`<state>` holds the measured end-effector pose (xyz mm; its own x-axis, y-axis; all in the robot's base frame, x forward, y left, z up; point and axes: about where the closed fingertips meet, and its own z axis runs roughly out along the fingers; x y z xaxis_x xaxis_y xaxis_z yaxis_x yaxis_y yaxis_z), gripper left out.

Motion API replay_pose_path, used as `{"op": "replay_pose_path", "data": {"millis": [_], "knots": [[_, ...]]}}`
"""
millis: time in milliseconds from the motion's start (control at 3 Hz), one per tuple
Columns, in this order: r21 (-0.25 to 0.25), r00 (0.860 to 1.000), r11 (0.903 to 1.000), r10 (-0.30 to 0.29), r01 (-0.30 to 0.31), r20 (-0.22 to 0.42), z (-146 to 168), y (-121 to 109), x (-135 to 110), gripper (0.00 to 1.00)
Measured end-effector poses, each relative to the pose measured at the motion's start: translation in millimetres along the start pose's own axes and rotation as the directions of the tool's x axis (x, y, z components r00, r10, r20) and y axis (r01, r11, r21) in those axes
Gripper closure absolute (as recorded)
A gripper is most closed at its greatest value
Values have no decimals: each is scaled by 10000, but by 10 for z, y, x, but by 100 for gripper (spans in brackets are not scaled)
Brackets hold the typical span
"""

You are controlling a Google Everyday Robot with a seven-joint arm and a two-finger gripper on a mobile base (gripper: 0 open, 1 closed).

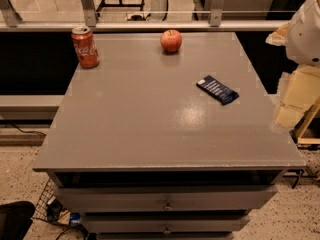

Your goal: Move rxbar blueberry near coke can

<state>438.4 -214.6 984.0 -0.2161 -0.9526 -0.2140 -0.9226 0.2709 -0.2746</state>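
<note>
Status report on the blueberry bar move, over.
End effector right of table. Rxbar blueberry flat at right; coke can back-left corner. Apple rear, off direct path.

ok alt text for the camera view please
A flat dark navy-blue wrapped bar lies on the right of a grey cabinet top, far from a red-orange soda can at the back left; a red apple sits back centre. The pale gripper hangs beyond its right edge.

White rounded arm shell, pale cream blocky pincer at right edge
</note>
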Motion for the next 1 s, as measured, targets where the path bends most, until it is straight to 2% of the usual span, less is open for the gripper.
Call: {"op": "replay_pose_path", "data": {"millis": [333,667,1000], "knots": [[2,10000,10000,0,0,1,0,0,0,0],[462,9983,9983,335,-357,471,57,-107,5,0],[536,9718,9847,1538,-1657,1789,418,-203,173,0]]}}
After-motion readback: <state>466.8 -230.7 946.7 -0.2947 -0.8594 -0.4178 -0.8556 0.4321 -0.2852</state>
